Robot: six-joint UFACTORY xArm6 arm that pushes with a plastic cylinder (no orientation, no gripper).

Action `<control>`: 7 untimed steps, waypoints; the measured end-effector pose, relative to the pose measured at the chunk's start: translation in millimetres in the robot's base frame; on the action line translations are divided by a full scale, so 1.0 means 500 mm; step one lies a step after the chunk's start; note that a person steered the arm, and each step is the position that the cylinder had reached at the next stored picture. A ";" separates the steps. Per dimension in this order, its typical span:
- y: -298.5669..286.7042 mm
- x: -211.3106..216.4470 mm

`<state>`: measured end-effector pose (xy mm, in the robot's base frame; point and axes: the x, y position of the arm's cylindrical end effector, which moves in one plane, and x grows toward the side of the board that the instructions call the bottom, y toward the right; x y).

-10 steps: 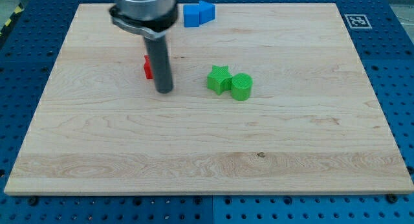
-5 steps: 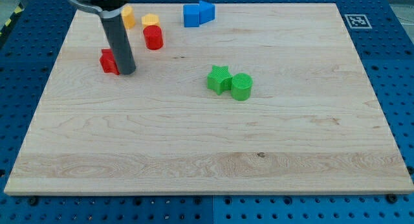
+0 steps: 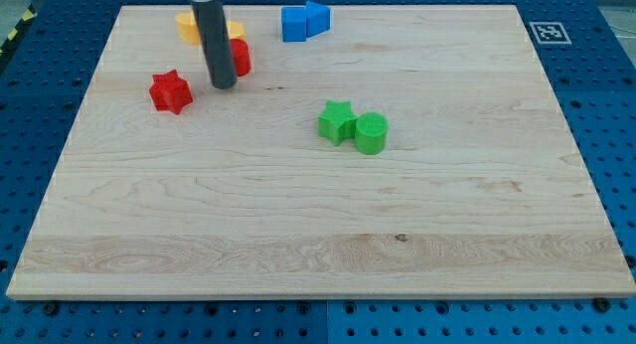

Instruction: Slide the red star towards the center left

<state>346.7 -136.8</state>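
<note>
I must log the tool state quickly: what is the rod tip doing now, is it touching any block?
My tip: holds nothing, apart from the red star, to its right; red cylinder just behind the rod.

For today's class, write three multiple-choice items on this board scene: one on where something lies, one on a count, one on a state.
1. Where does the red star lie relative to my tip?
A. to the view's left of it
B. to the view's right of it
C. directly below it, near the view's bottom

2. How many green blocks are on the board?
A. one
B. two
C. three

3. What is the state of my tip and the red star?
A. pressed together
B. the star sits on top of the rod
C. apart, with bare wood between them

Answers:
1 A, the star sits to the left of the rod's lower end.
2 B, a green star and a green cylinder sit side by side.
3 C, a strip of board shows between them.
</note>
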 end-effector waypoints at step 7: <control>-0.080 0.001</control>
<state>347.3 -177.0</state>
